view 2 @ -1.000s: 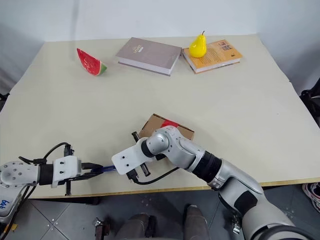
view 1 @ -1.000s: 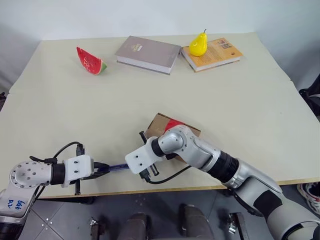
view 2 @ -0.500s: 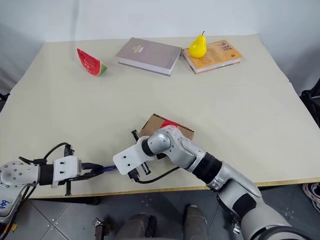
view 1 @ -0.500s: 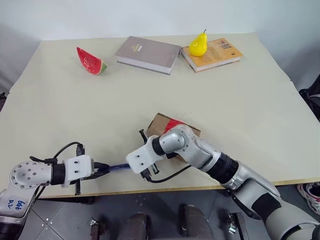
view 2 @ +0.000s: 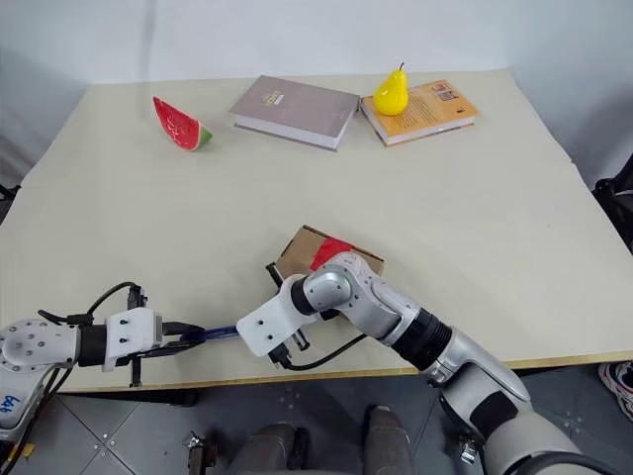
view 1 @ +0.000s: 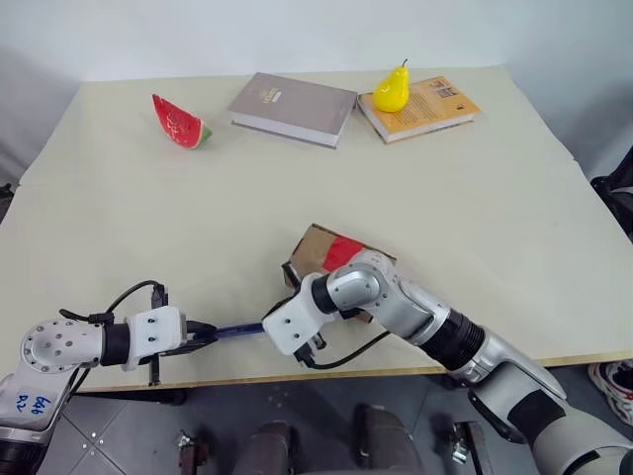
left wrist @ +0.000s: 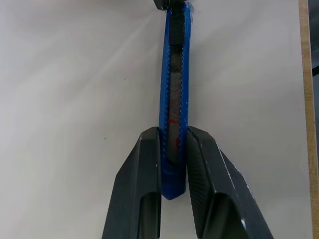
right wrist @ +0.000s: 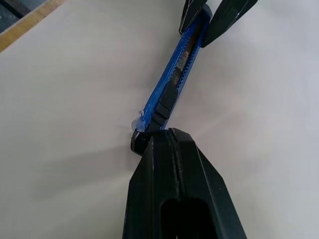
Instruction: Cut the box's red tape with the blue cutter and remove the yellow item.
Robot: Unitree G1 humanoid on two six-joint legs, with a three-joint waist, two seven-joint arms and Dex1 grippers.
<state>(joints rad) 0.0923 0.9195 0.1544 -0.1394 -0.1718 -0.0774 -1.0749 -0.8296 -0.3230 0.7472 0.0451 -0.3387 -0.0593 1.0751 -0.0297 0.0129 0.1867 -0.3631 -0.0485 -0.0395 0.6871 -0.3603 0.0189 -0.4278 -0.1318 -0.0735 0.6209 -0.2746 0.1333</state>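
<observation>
risk: blue cutter [left wrist: 173, 124] is pinched between left fingers [left wrist: 144, 184] at its front end; right fingers [right wrist: 167, 164], pressed together, meet its dark rear end; judged likely to twist loose or slide on the surface [view 1: 475, 228] | box [view 1: 315, 247] behind right fingers, red tape [view 1: 343, 250] uncut, flaps shut, contents hidden

I judge this a robot test lab: my bare beige table [view 1: 475, 198] holds staged props, a plastic watermelon slice [view 1: 179, 121] and pear [view 1: 393, 89], before plain white walls.
</observation>
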